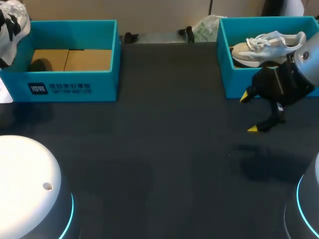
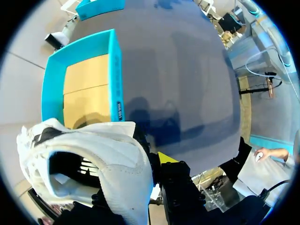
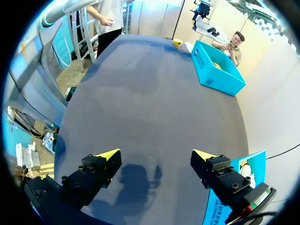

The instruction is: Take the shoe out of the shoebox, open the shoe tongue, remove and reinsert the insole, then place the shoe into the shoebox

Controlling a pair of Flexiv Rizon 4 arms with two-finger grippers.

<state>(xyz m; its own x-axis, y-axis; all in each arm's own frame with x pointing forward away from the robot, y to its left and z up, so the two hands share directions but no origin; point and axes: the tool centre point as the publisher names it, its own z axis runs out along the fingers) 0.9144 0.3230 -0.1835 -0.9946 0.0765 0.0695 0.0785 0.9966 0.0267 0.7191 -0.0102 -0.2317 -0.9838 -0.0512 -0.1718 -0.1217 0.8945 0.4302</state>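
- The left fingers [image 2: 167, 158] grasp a shoe [image 2: 108, 154], which hides one of them; the left box [image 2: 115, 70] lies ahead.
- The right fingers [image 3: 108, 157] are released over the bench [image 1: 159, 149], beside the right box [image 1: 224, 64] with a second shoe [image 1: 269, 42].

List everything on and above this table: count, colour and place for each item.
left shoebox: 1, teal, far left of the table, cardboard floor showing.
right shoebox: 1, teal, far right of the table.
grey-and-white shoe: 1, lying inside the right shoebox.
white shoe: 1, held up off the table beside the left shoebox.
table: 1, dark, under both boxes.
left gripper: 1, black with yellow tips, shut on the white shoe.
right gripper: 1, black with yellow tips, open and empty, above the table just in front of the right shoebox.
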